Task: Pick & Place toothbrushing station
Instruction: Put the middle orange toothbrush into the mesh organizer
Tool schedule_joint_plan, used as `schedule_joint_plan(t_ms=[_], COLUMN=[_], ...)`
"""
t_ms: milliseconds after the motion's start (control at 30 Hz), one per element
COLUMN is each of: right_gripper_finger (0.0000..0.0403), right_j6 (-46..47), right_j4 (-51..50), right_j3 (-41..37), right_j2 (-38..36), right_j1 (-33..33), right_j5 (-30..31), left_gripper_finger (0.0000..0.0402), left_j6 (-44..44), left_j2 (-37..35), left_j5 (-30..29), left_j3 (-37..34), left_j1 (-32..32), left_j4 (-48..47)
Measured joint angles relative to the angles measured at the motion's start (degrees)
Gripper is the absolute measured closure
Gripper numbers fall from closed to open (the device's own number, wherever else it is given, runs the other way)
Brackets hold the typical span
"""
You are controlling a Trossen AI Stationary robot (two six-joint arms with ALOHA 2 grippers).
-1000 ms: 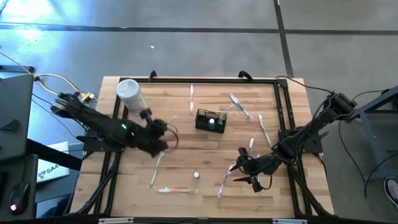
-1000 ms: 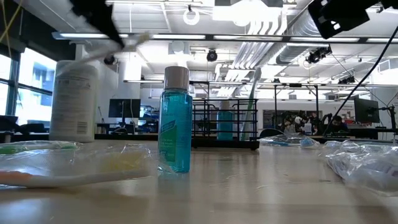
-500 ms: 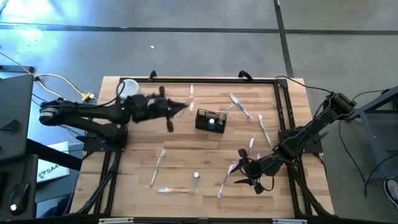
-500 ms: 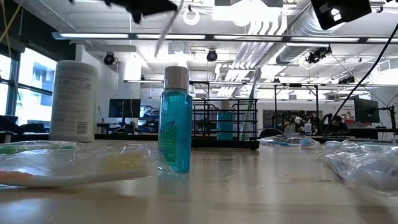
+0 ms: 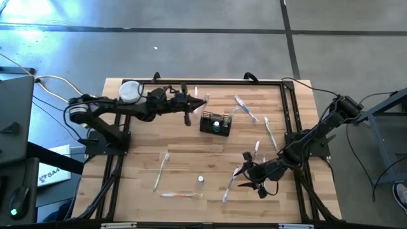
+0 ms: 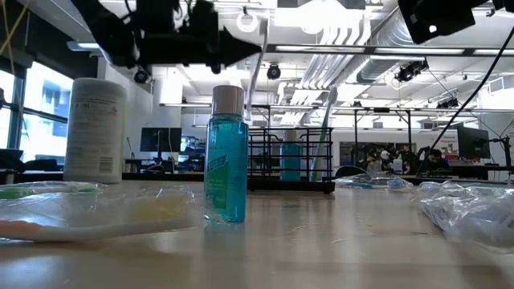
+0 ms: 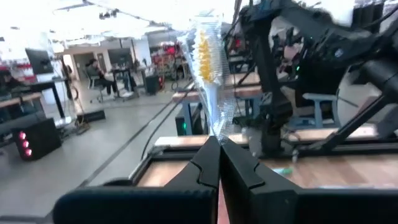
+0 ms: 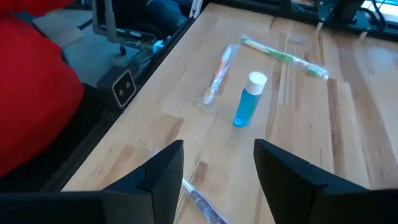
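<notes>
The toothbrushing station, a small black wire-mesh caddy [image 5: 214, 123], stands on its base at the table's far middle; it also shows in the low view [image 6: 291, 159]. My left gripper [image 5: 193, 103] is in the air just to the caddy's left, shut on a toothbrush in a clear wrapper [image 7: 209, 59]. My right gripper [image 5: 254, 180] is open and empty low over the table's near right; its fingers also show apart in the right wrist view [image 8: 217, 165]. My left gripper pinches the wrapped toothbrush partway along its handle between its two shut fingers. The fingers lie about level, coming from the table's left. The brush is lifted clear of the table, its yellow bristle end [image 7: 207, 50] away from the fingers; in the low view it stands steeply, that end above them and the handle below.
A white cylindrical container [image 5: 130, 92] stands at the far left. A small blue bottle [image 5: 201, 179] stands near the front, and it also shows in the right wrist view [image 8: 247, 106]. Wrapped toothbrushes lie about: [image 5: 161, 169], [image 5: 179, 194], [image 5: 245, 108], [image 5: 270, 131], [image 5: 231, 184]. A red shape [image 8: 31, 81] shows beyond the table's edge.
My left gripper, still shut on the wrapped toothbrush, has risen from the table's left middle and gone toward the far edge and right, up to the caddy. It has turned level, and the brush now stands steeper, its bristle end up.
</notes>
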Motion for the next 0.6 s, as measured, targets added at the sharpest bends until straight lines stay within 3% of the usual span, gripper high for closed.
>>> schedule_joint_plan(t_ms=[233,600], right_gripper_finger=[0.0215,0.023], right_j6=[-0.3,0.7], right_j4=[3.1,6.2], right_j3=[0.0,-0.1], right_j2=[4.5,5.3], right_j1=[-0.4,-0.5], right_j5=[-0.4,-1.9], left_gripper_finger=[0.0401,0.0401], left_j6=[1.3,1.2], left_j2=[6.0,11.7], left_j5=[1.5,0.3], left_j3=[0.1,0.1], left_j1=[0.0,1.1], left_j4=[12.4,14.0])
